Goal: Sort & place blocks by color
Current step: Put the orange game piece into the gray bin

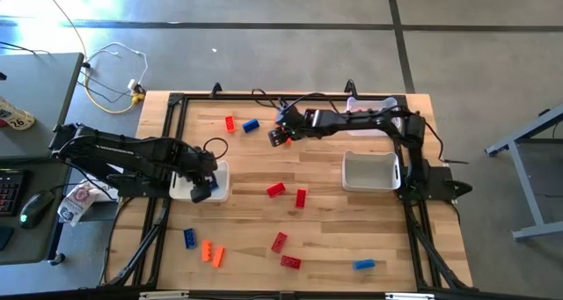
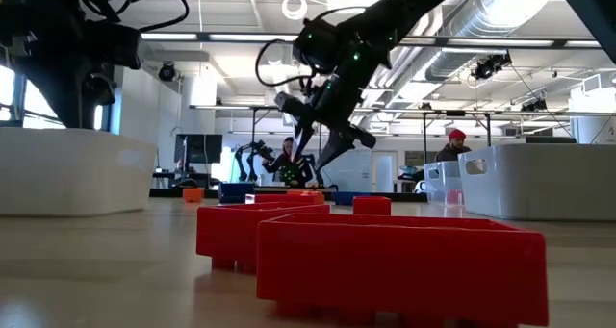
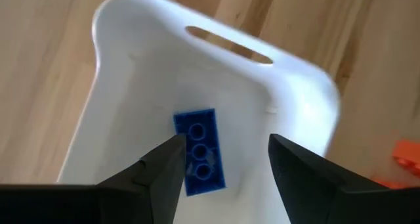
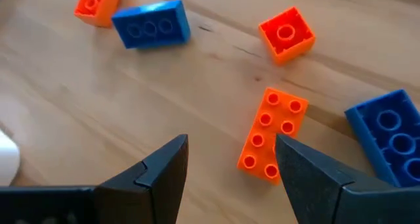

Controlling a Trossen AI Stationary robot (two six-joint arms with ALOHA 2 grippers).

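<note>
My left pincer [image 3: 223, 158] hangs spread over the white bin [image 3: 131, 27] at the table's left side; one blue brick [image 3: 200, 152] lies loose on the bin floor, pinched by nothing. My right pincer [image 4: 230, 165], also spread and empty, hovers near the far edge above an orange brick [image 4: 272, 135]. Sorting looks barely begun: the white bin on the right [image 1: 369, 171] seems empty, and red [image 1: 276, 189], orange [image 1: 212, 254] and blue [image 1: 364, 265] bricks lie scattered across the wooden table [image 1: 317, 230].
</note>
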